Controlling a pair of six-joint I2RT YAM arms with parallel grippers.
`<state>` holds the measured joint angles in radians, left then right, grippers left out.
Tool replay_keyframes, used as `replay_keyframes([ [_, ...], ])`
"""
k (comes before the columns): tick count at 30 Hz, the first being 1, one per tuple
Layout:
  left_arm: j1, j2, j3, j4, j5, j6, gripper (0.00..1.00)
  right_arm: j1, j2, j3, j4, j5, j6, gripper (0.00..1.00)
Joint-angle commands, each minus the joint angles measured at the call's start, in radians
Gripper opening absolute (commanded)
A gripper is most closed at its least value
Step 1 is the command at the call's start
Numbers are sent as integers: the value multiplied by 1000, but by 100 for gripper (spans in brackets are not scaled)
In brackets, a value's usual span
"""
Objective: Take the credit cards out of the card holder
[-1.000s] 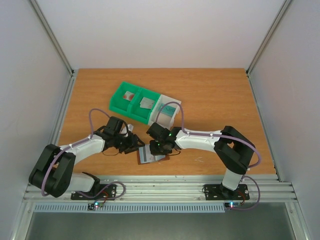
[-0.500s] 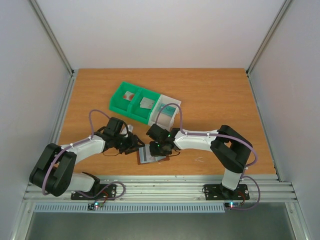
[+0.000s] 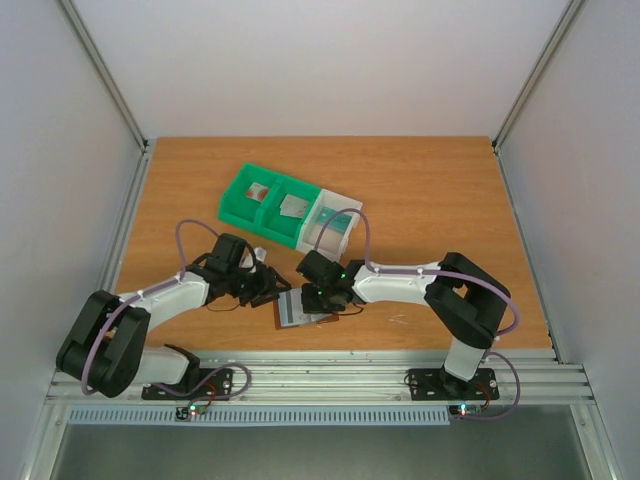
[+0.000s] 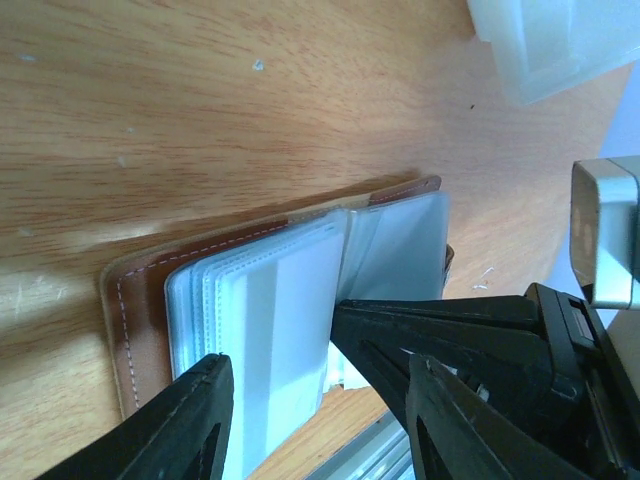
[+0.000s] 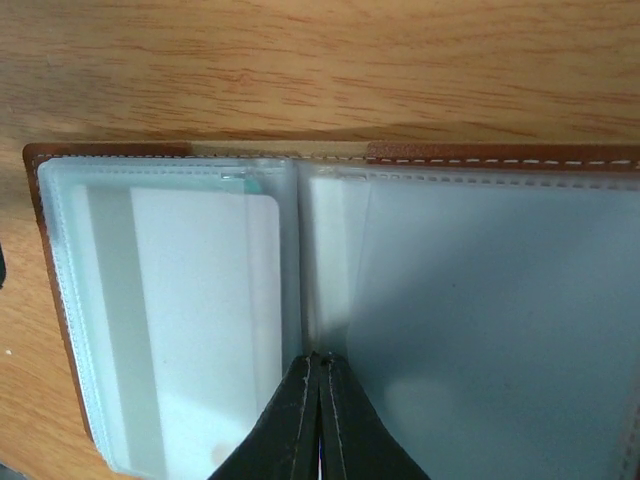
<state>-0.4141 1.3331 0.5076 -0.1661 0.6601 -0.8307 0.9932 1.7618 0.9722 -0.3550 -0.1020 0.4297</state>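
The tabletop (image 3: 430, 190) carries a green bin (image 3: 262, 205) joined to a white bin (image 3: 332, 228) toward the far side; nearer me, between my two wrists, the card holder (image 5: 500, 153) lies open and flat, brown cover down, clear sleeves (image 5: 480, 300) facing up; a pale card (image 5: 190, 320) sits inside one sleeve, not yet out; my left fingers (image 3: 272, 288) are about half open, one end of the sleeves between them, clasping nothing; my right fingers (image 5: 318, 400) are pressed together, tips on the fold between the sleeves; whether they pinch anything I cannot tell.
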Motion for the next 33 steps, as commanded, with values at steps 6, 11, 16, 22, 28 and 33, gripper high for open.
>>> replay_keyframes([
  [6,-3,-30,-24,70,-6,12,49,9,-73,-6,13,-46,12,9],
  [11,-3,-28,-39,95,-6,-3,49,9,-62,16,6,-42,12,15],
  [16,-3,-30,-55,106,-5,-18,49,9,-16,22,2,-39,15,15],
  [22,-3,-39,-66,113,14,-23,50,9,14,-24,3,3,25,7],
  [28,-3,-49,-57,123,31,-31,54,9,12,-50,20,14,35,3],
  [33,-3,-58,-55,130,19,-38,56,9,5,-60,31,14,39,3],
])
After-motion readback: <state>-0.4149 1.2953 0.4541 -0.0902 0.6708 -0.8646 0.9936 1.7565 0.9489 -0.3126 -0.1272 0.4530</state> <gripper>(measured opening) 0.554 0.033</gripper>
